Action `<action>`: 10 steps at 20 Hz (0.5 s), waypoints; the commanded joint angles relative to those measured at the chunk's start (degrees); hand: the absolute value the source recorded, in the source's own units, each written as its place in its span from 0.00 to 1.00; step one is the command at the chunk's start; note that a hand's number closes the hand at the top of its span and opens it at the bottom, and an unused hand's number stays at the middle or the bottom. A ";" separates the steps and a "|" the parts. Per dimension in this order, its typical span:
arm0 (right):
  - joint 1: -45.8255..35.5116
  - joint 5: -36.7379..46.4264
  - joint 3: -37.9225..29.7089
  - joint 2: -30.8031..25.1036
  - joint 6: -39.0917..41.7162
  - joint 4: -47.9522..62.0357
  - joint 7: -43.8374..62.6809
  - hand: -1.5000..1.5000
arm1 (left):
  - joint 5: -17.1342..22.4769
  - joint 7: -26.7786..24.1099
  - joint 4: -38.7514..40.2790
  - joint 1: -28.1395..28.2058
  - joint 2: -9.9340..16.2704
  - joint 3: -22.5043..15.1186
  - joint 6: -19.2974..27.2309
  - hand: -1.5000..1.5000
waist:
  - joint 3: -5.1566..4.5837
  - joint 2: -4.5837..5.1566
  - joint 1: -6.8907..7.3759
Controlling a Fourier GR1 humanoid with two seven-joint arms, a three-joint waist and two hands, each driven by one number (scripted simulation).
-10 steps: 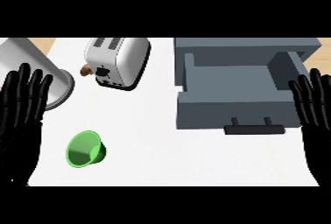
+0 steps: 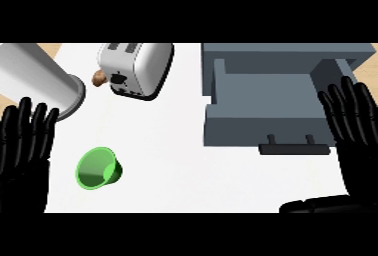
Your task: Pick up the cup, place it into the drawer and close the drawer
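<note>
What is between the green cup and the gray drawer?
Nothing: in the head view, only bare white counter lies between the green cup and the open drawer.

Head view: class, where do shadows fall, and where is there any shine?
Head view: the toaster casts a soft shadow on the white counter along its lower right side; a faint shadow rims the green cup; the toaster's rounded side shows a pale sheen; the open drawer is evenly grey, without glare.
</note>
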 commanded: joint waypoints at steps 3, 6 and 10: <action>0.61 -0.34 1.66 1.77 0.17 -0.50 0.79 0.00 | 2.48 4.74 -2.82 1.93 -1.94 -2.74 2.26 0.00 | 0.00 0.06 -0.12; -0.94 1.90 1.55 2.79 0.20 5.80 -3.44 0.00 | 2.26 2.47 0.63 -0.53 -1.96 -0.99 2.59 0.00 | 0.00 0.11 -0.11; -0.06 -0.28 0.21 1.47 1.15 1.07 1.83 0.00 | 1.86 -1.52 4.03 0.04 -1.97 -1.75 3.03 0.00 | -0.01 0.09 -0.19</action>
